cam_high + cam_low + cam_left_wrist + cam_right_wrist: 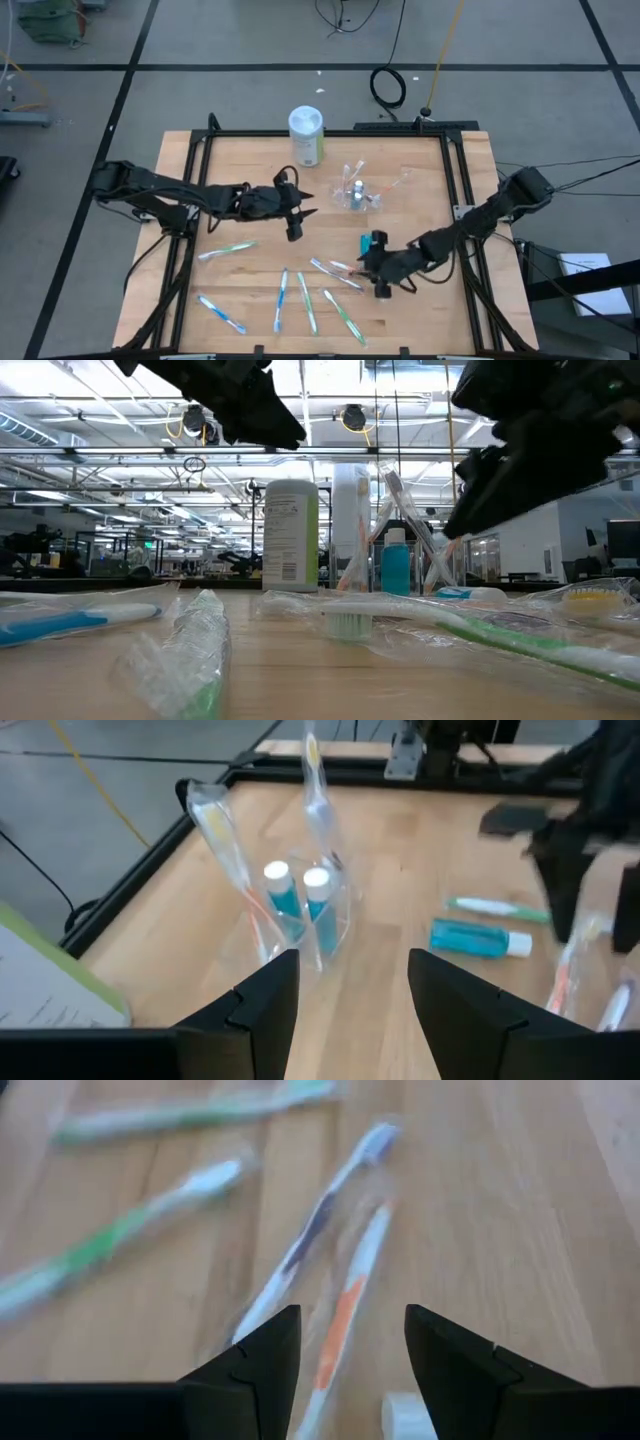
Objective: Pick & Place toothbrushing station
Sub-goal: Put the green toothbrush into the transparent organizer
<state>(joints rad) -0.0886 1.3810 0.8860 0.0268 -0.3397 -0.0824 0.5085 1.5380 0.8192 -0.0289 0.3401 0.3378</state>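
Mid-task: my right claw (345,1365) hung apart, empty, over orange toothbrush (338,1320) on counter (250,280). Next: drop, pinch handle, carry to cup (300,920). Left claw (350,1010) apart, facing cup.

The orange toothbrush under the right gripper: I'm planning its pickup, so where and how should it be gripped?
Grip the orange toothbrush at mid-handle, from straight above, fingers closing across its width. It lies flat in a wrapper beside a purple toothbrush, so the open right gripper should probably straddle only the orange handle.
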